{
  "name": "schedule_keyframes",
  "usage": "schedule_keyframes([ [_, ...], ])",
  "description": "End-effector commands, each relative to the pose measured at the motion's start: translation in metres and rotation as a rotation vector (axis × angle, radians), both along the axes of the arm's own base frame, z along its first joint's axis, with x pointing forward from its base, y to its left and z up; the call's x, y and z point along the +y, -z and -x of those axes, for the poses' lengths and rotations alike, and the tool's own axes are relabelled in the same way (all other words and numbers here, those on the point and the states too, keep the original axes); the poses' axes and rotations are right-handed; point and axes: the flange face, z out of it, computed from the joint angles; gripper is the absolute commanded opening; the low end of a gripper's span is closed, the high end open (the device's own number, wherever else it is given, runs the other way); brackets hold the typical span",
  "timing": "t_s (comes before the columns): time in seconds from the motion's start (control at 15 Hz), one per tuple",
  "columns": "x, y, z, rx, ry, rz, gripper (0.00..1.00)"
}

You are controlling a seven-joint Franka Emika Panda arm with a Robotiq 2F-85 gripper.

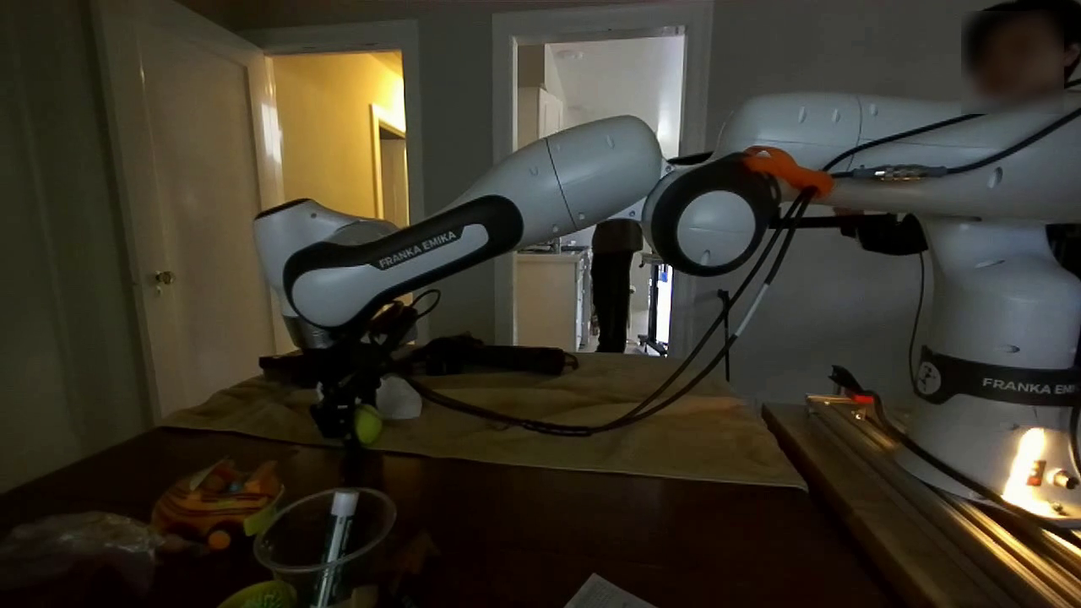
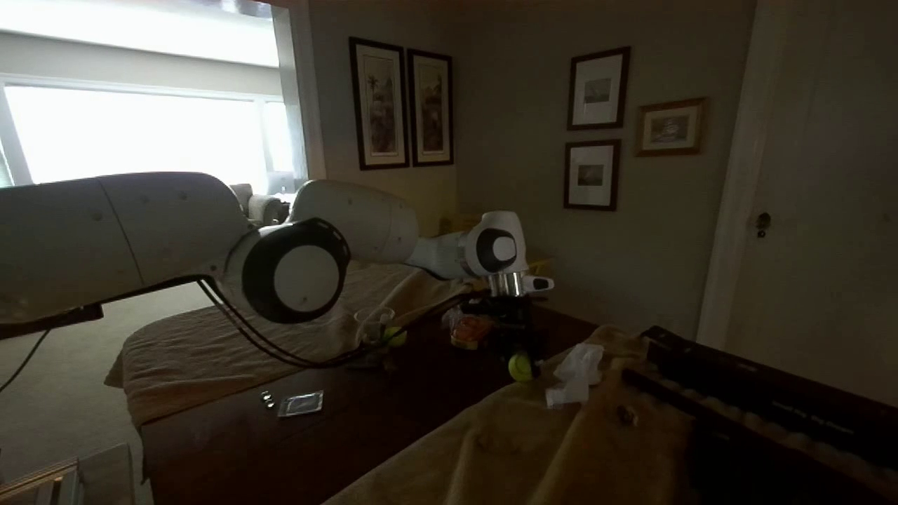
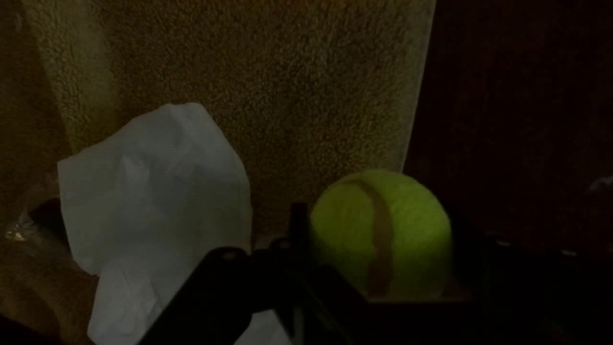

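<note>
the tool [image 3: 380, 220] pinches a tennis ball [image 3: 383, 239]; white paper [image 3: 158, 191] lies near it

We see a round, fuzzy yellow-green tennis ball [image 3: 380, 235], its curved brownish seam running down it in the wrist view, clasped in the black two-fingered gripper [image 3: 378, 220] by the edge of a tan plush cloth [image 3: 268, 72].

Dim grey walls [image 2: 512, 91] carry framed pictures [image 2: 598, 90]; a large bright window [image 2: 133, 140] glares above pale carpet [image 2: 77, 400], and a white door [image 1: 198, 211] stands beside a doorway [image 1: 338, 143] lit warm yellow from within
</note>
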Motion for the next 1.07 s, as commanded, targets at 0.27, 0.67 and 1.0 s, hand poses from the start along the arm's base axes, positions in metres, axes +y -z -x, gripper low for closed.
schedule_keyframes([
  [0.27, 0.071, -0.060, 0.014, 0.068, 0.154, -0.048, 0.42],
  [0.67, 0.136, -0.094, 0.041, 0.201, 0.274, -0.165, 0.42],
  [1.0, 0.167, -0.095, 0.050, 0.252, 0.259, -0.257, 0.42],
])
